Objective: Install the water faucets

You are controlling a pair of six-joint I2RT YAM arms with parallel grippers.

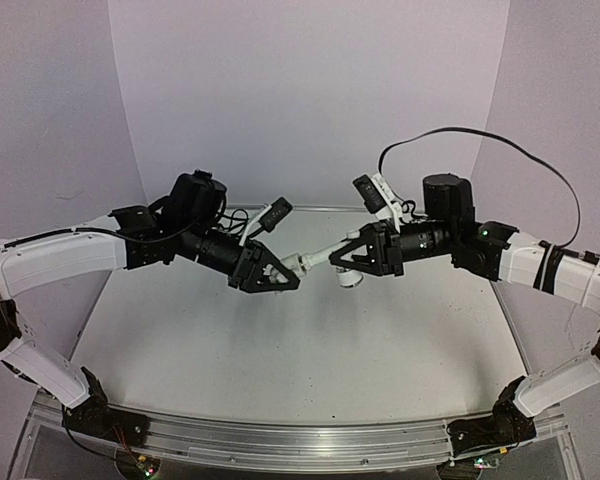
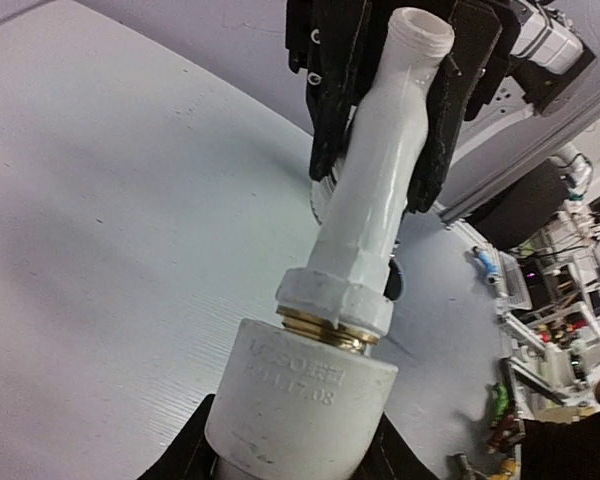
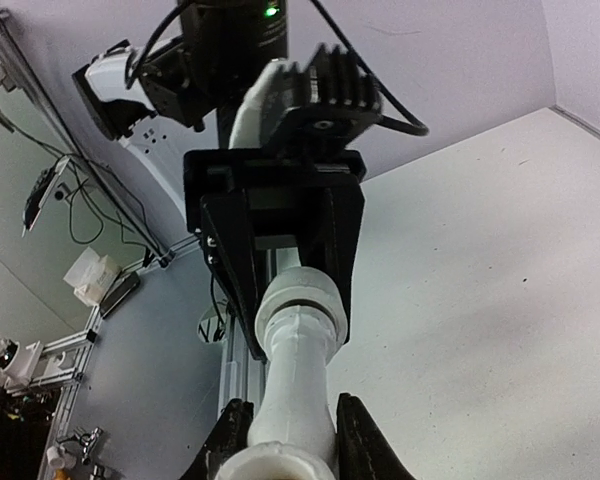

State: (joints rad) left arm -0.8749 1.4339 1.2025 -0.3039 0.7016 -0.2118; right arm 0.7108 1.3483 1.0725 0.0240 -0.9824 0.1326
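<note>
left tool (image 1: 288, 277): shut tight on the white pipe fitting (image 2: 300, 400) | right tool (image 1: 338, 258): shut tight on the white tap (image 2: 375, 190) | tap joins fitting at a brass ring (image 2: 325, 330) | both held in the air over the middle of the worktop (image 1: 280, 350)

The only writing I can make out is two lines of raised lettering on the white elbow fitting (image 2: 305, 395) in my left claw (image 2: 292, 450) (the lower line seems to end in "08"); the rest is too faint to read.
</note>
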